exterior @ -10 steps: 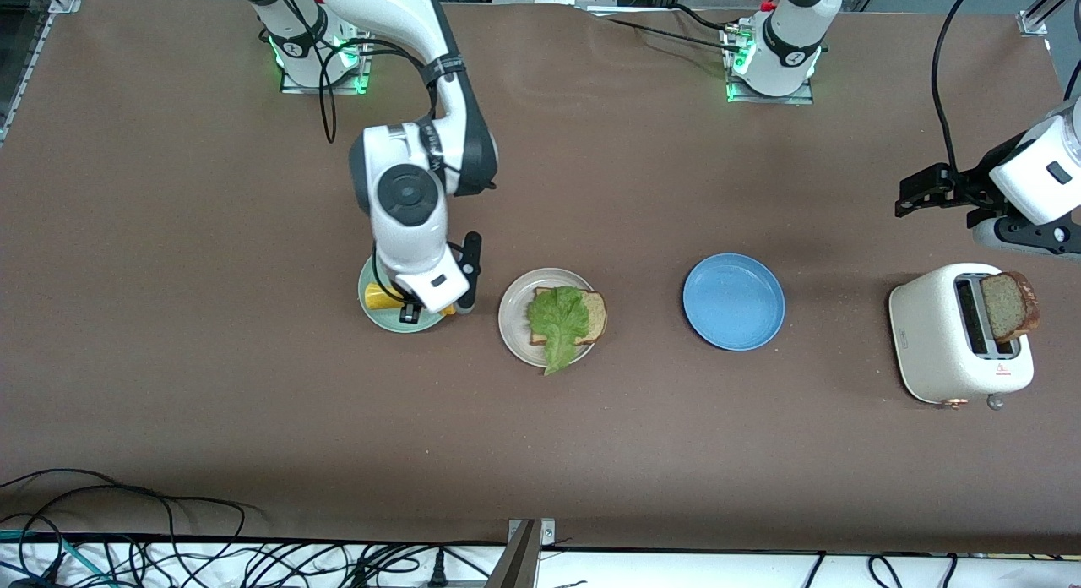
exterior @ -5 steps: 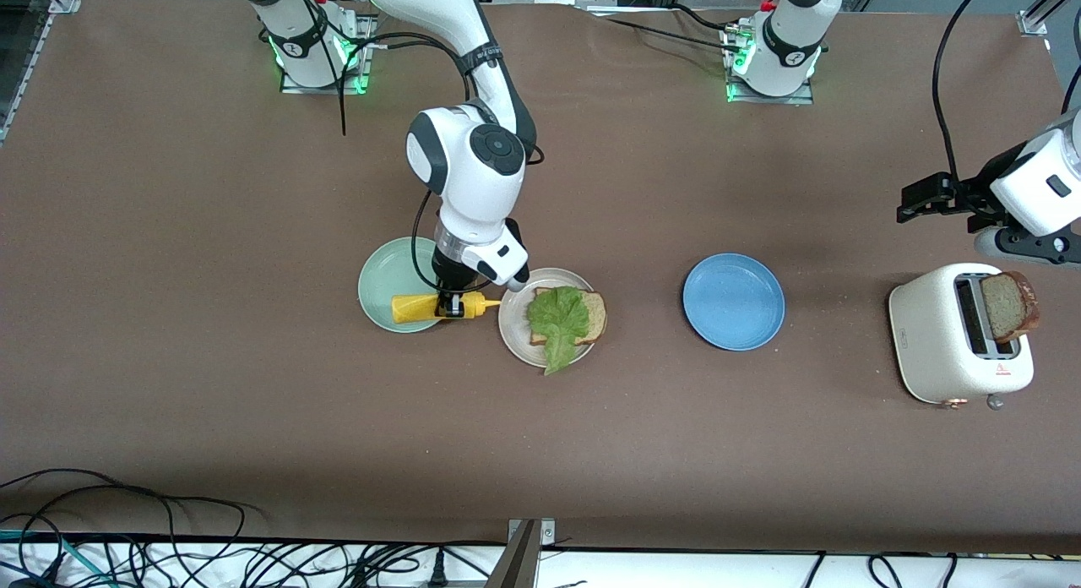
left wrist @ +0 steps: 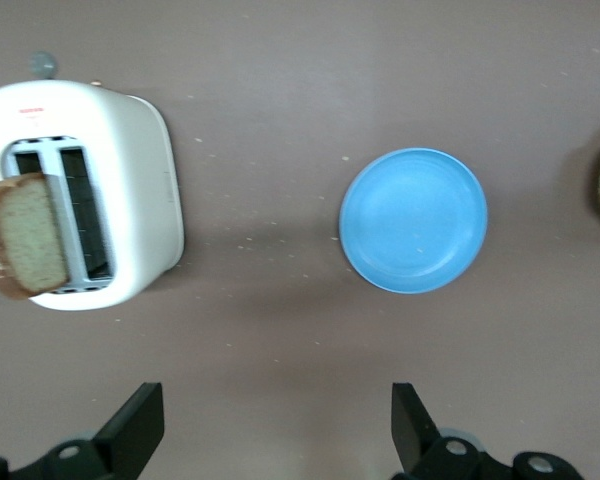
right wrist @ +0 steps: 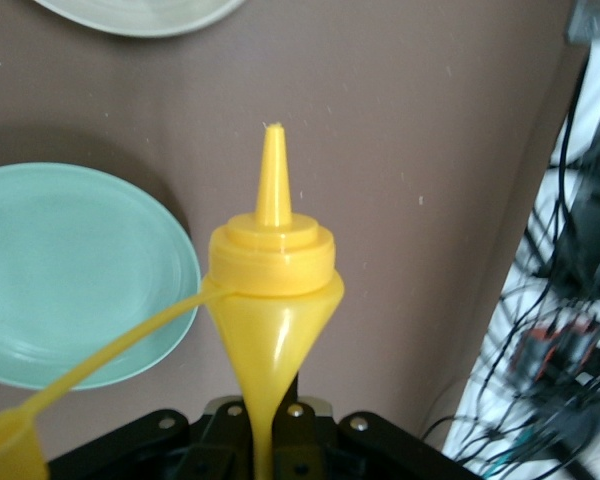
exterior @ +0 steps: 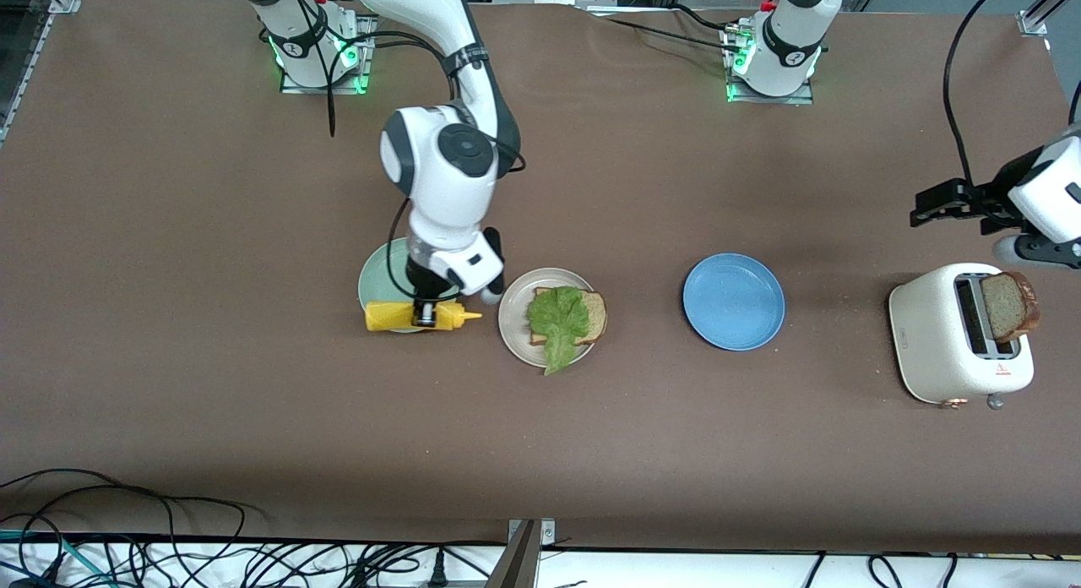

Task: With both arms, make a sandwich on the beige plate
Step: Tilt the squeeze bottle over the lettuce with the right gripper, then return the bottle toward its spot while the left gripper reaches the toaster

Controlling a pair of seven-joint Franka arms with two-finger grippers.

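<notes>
Right claw (exterior: 425, 314) clamped on yellow plastic squeeze bottle (exterior: 411, 316), held sideways over round mint-green plate (exterior: 376, 277), nozzle toward round pale beige plate (exterior: 515, 320); fingers mostly hidden under bottle. Left claw (left wrist: 277, 430) spread wide, empty, over brown surface (exterior: 253, 402) near white toaster (exterior: 936, 334). On beige plate: brown bread slice (exterior: 596, 313), largely covered by ruffled green lettuce leaf (exterior: 557, 318). Second bread slice (exterior: 1007, 304) upright in toaster.

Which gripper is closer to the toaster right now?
Left. The left gripper hangs open high over the table near the toaster; the right gripper holds the yellow bottle over the green plate.
</notes>
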